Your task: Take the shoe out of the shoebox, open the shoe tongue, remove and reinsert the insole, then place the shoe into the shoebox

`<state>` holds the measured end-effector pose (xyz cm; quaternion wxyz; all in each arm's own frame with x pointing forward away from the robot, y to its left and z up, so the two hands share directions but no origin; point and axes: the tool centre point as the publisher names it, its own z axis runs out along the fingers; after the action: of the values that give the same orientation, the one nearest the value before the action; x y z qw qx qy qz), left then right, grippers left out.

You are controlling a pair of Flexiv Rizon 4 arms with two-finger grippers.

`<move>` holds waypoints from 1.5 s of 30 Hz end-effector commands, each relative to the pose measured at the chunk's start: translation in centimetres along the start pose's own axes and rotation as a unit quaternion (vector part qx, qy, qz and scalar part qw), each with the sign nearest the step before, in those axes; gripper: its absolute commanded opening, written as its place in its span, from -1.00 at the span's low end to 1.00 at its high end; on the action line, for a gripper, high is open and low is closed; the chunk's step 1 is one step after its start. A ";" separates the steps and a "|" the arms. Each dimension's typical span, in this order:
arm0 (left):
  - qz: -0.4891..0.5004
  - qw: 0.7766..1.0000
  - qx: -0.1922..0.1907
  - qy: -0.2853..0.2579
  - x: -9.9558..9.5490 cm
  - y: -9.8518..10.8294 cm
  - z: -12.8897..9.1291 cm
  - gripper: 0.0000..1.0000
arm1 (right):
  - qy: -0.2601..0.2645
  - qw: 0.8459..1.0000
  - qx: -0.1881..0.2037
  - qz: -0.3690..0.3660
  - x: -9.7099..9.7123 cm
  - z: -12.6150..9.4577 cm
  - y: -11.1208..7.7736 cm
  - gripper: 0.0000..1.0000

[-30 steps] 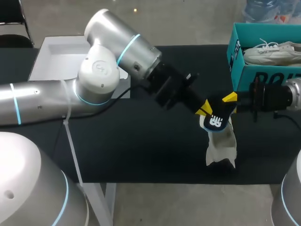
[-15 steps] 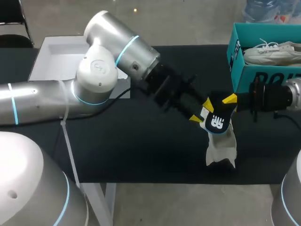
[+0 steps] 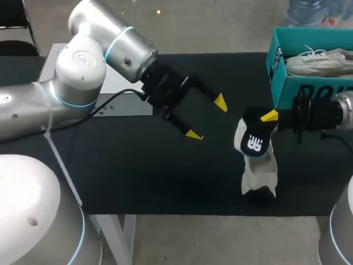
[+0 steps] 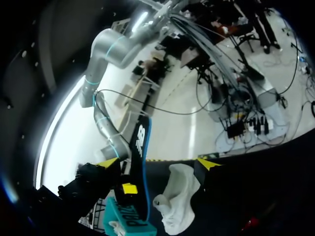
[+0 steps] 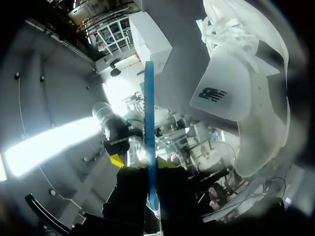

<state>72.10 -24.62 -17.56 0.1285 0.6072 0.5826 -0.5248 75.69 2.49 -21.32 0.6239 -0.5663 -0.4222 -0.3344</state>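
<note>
Clamping the insole (image 3: 254,141) over the shoe (image 3: 258,175), right pincer (image 3: 268,116); left pincer (image 3: 207,118) gapes empty, apart.

Head view: even overhead light, moderately bright; black tabletop (image 3: 165,182) soaks it up, shadows faint. Highlights on the left arm (image 3: 83,61), 10 o'clock. Left wrist view: white glare band beyond the insole (image 4: 139,167), surroundings dim. Right wrist view: shoe (image 5: 241,88) brightly lit, glare streak beside the insole.

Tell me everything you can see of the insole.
The insole is thin and flat, black on one face with a white logo and a blue edge. It is held roughly level, side edge pinched in the right claw, above the white shoe; whether they touch is unclear.
</note>
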 end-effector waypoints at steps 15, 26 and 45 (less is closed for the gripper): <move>0.001 1.000 -0.004 -0.004 0.3 -0.4 0.1 1.00 | -0.001 1.000 -0.002 0.000 0.0 0.1 -0.1 -1.00; 0.014 0.985 -0.042 0.167 -4.8 2.1 -1.0 1.00 | -0.001 1.000 -0.002 0.000 0.0 0.1 -0.1 -1.00; -0.033 0.936 -0.110 0.332 -9.4 7.3 -0.2 1.00 | -0.001 1.000 -0.002 0.000 0.0 0.1 -0.1 -1.00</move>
<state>80.02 -30.79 -13.50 0.0545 0.6795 0.6659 -0.3032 75.69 2.49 -21.33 0.6239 -0.5663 -0.4221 -0.3344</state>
